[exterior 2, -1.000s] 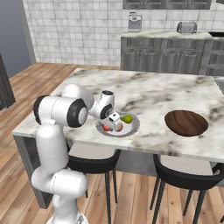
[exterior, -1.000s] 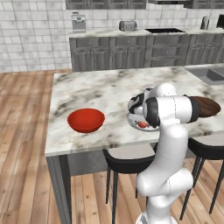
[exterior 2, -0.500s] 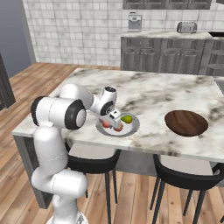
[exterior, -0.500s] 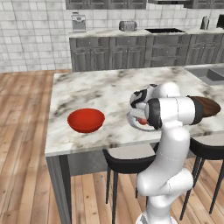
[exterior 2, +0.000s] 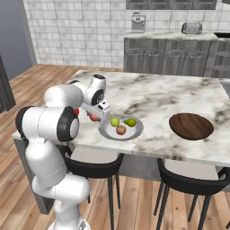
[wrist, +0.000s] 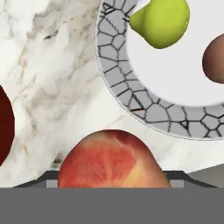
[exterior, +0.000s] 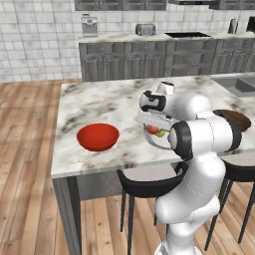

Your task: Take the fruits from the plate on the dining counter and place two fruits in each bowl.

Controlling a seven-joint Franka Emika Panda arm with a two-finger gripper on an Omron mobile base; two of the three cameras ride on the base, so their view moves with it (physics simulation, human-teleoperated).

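Observation:
My gripper [exterior 2: 95,115] is shut on a reddish round fruit [wrist: 111,158] and holds it just above the dining counter [exterior 2: 170,94], a little left of the plate [exterior 2: 134,131]. On the grey-rimmed plate [wrist: 131,103] lie two yellow-green pears [exterior 2: 115,121] [exterior 2: 130,121] and another reddish fruit [exterior 2: 121,130]. The glossy red bowl [exterior: 98,136] stands farther left on the marble, and its dark red edge [wrist: 4,127] shows in the hand view. To the right of the plate sits the dark brown bowl [exterior 2: 191,126]. In the left base view my gripper [exterior: 151,124] and arm hide much of the plate.
Black bar stools [exterior 2: 186,182] stand along the near side of the counter. A sink [exterior: 239,83] is set into the far right of the top. Dark grey cabinets with a toaster [exterior: 145,30] line the back wall. Bare marble lies between the red bowl and the plate.
The jaws closed on the reddish fruit over the plate. The gripper then carried it off the plate's left rim, toward the red bowl.

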